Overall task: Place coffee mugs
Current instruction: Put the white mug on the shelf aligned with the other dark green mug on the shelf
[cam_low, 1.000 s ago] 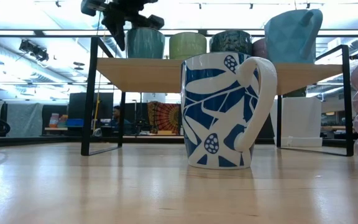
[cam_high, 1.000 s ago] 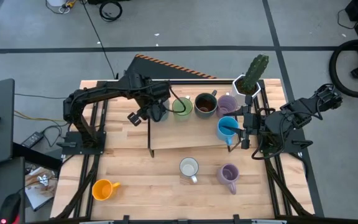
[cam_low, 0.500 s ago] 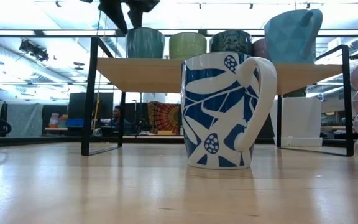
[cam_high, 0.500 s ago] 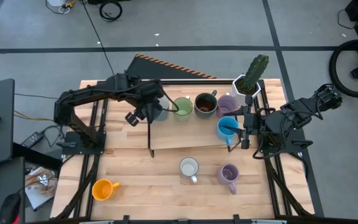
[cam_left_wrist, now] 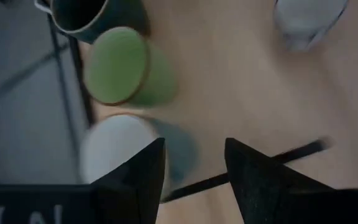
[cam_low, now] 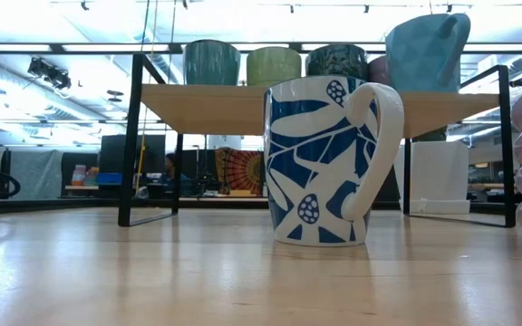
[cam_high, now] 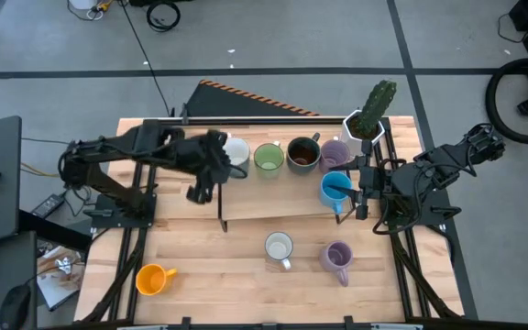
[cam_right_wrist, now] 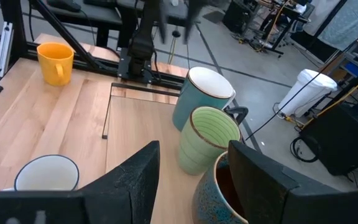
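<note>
While you look down from above, your left gripper (cam_high: 211,174) hangs over the left end of the raised wooden shelf (cam_high: 273,203), just beside the teal mug with the white inside (cam_high: 235,151). Its fingers (cam_left_wrist: 135,177) stand partly apart with nothing between them.

Along the shelf's far edge that mug is followed by the green mug (cam_high: 268,158), the dark brown mug (cam_high: 302,155) and a lavender mug (cam_high: 335,152). A blue mug (cam_high: 335,190) stands nearer the shelf's right end, with your right gripper (cam_high: 363,189) just beside it. Its fingers (cam_right_wrist: 135,177) are parted and empty in the wrist view.

On the table (cam_high: 209,275) below the shelf sit a white mug with blue leaf pattern (cam_low: 329,161), a second lavender mug (cam_high: 338,258) and, well apart at the near left corner, the orange mug (cam_high: 152,279).
</note>
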`<state>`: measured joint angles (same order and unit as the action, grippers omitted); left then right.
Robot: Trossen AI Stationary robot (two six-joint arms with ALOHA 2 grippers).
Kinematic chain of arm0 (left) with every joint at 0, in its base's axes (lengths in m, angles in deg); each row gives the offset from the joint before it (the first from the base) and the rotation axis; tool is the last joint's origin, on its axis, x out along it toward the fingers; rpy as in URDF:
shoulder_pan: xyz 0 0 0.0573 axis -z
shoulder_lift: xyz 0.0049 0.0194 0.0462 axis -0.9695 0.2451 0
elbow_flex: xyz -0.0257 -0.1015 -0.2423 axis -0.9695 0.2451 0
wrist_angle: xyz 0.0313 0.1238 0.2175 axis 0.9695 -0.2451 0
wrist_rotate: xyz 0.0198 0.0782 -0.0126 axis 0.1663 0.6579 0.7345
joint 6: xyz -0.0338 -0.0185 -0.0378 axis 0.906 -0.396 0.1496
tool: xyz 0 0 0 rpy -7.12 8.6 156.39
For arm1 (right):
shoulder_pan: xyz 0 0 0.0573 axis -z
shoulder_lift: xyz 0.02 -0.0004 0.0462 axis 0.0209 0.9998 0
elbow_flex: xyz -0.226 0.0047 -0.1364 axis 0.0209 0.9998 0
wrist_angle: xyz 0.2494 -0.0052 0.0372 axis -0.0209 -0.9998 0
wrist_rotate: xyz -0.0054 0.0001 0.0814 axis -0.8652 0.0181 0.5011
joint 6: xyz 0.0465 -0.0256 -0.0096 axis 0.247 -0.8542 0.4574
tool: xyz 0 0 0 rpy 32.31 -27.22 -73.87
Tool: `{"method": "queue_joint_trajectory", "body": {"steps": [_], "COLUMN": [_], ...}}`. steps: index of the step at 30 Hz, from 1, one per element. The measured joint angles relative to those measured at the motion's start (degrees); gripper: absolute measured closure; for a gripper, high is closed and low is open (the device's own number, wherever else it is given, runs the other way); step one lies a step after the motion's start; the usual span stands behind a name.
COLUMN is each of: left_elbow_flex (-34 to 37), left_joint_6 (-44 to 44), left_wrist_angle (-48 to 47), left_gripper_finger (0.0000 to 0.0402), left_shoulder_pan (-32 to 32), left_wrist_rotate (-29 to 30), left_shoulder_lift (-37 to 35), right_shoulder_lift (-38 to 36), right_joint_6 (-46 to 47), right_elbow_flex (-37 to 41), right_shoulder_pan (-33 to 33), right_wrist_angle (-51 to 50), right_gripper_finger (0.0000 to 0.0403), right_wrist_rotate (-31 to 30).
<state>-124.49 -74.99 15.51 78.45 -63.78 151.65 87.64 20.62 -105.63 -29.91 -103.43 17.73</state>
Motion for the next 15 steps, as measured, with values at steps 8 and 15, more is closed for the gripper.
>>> {"method": "queue_joint_trajectory", "body": {"steps": [8,15], "left_elbow_flex": [0.12,9.91], "left_joint_6": [30.06,32.93], "left_wrist_angle": [-6.45,-1.34], "left_gripper_finger": [0.0228,0.0237], "left_shoulder_pan": [7.71,17.12], "left_wrist_rotate": [-2.39,5.13], "left_shoulder_lift": [0.01,-3.69], "right_shoulder_lift": [1.34,10.08], "right_joint_6": [6.29,7.26], "right_elbow_flex": [-0.02,-1.30], "right_shoulder_pan": [0.02,-1.66], "right_wrist_angle": [0.71,2.62], "right_gripper_finger": [0.0206,0.0209], "right_wrist_rotate": [1.66,1.14]}}
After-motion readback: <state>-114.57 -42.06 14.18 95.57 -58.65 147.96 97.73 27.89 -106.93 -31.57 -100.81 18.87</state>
